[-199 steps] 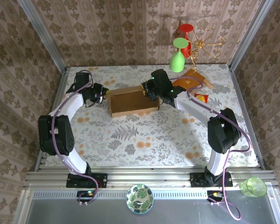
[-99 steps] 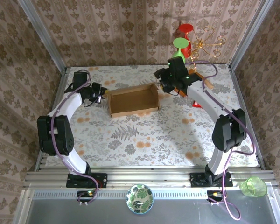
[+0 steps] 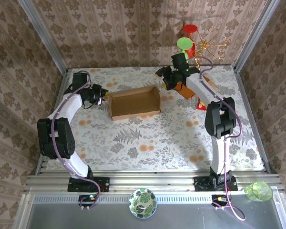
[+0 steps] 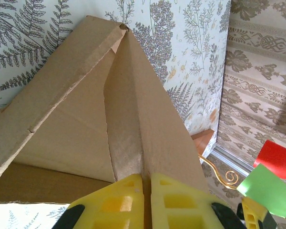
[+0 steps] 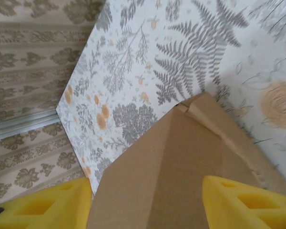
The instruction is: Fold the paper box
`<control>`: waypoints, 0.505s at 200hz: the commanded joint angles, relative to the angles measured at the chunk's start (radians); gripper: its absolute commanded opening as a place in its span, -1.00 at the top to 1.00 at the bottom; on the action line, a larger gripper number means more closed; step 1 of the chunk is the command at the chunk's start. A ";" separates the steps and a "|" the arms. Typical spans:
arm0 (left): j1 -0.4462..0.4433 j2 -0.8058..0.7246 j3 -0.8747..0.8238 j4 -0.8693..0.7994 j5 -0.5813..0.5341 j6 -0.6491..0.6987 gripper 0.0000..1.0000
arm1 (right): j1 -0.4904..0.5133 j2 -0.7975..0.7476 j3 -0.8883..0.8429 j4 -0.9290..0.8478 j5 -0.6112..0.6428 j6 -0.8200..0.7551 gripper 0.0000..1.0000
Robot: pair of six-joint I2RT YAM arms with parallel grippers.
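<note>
The paper box (image 3: 135, 102) is a shallow light-brown cardboard tray lying open-topped on the floral table. My left gripper (image 3: 104, 94) is at its left end, shut on the upright left wall. In the left wrist view the yellow fingers (image 4: 114, 202) pinch that wall's edge of the paper box (image 4: 81, 124) at my left gripper (image 4: 147, 200). My right gripper (image 3: 163, 80) hovers open just off the box's far right corner. In the right wrist view the paper box (image 5: 190, 162) lies below my right gripper (image 5: 145, 210), untouched by the widely spread fingers (image 5: 248, 202).
A reddish-brown wooden board (image 3: 185, 89) lies right of the box, under the right arm. A green goblet (image 3: 183, 44), a red one (image 3: 190, 29) and a gold wire stand (image 3: 212, 42) are at the back wall. A small red packet (image 3: 201, 105) lies near the board.
My right gripper opened, let go of the box's right end and drew back toward the far right corner. The left gripper kept its hold.
</note>
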 commanded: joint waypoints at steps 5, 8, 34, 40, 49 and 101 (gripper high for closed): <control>0.006 0.015 0.040 -0.012 0.009 0.032 0.81 | 0.055 0.001 0.044 -0.049 -0.078 0.059 -0.27; 0.006 0.015 0.041 -0.012 0.010 0.031 0.80 | 0.058 -0.001 0.042 -0.045 -0.082 0.065 -0.27; 0.006 0.017 0.042 -0.006 0.013 0.029 0.80 | 0.081 -0.017 -0.004 0.023 -0.099 0.140 -0.29; 0.006 0.017 0.042 -0.006 0.014 0.029 0.80 | 0.081 -0.019 -0.014 0.035 -0.103 0.153 -0.29; 0.006 0.016 0.042 -0.006 0.014 0.030 0.81 | 0.080 -0.017 -0.017 0.038 -0.102 0.158 -0.28; 0.008 0.003 0.036 -0.032 0.002 0.063 0.80 | 0.061 -0.040 -0.002 -0.079 -0.046 0.048 -0.24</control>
